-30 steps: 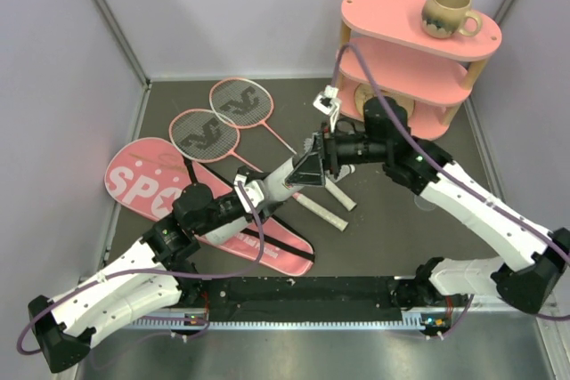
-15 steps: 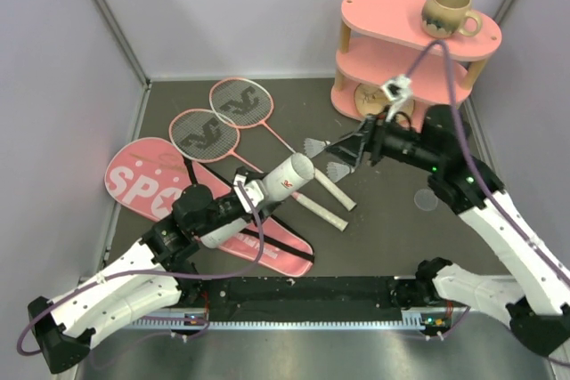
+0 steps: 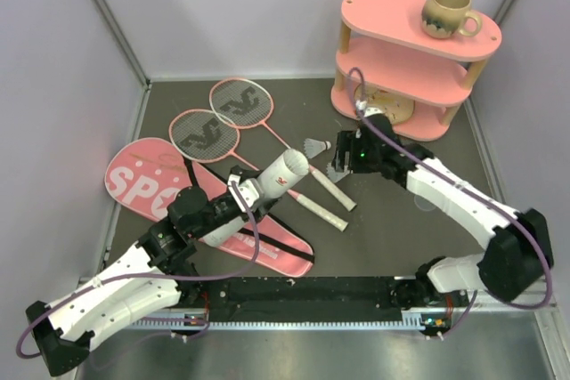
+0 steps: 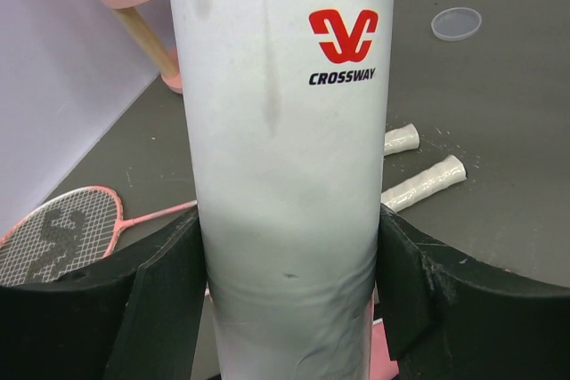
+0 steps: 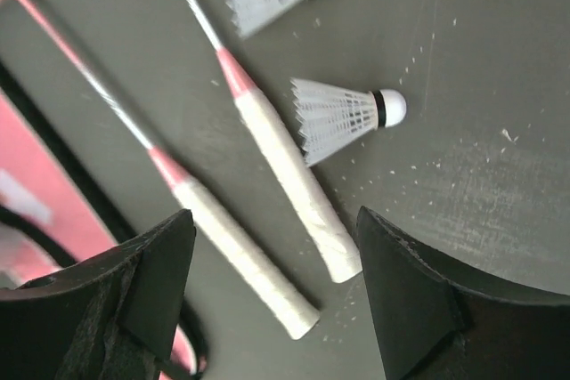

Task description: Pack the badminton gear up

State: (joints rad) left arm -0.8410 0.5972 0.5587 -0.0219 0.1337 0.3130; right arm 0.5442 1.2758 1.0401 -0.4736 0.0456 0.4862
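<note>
Down over the dark grey tabletop (image 3: 392, 220), my right pincer (image 5: 272, 217) now hangs wide open and empty above two small white feather shuttlecocks (image 5: 343, 115) lying beside the white wrapped handles of the two thin pink-framed rackets (image 3: 203, 133). A second ago it was up at the mouth of the long white tube with the red logo (image 3: 283, 172), so I judge it is back for its next pick. My left pincer (image 3: 240, 193) has barely shifted: it stays clamped round the tube's lower body, holding it tilted off the tabletop, open end toward the right arm. Both shuttlecocks, both rackets and the flat pink racket-shaped bag with its black strap (image 3: 142, 180) remain to be packed.
</note>
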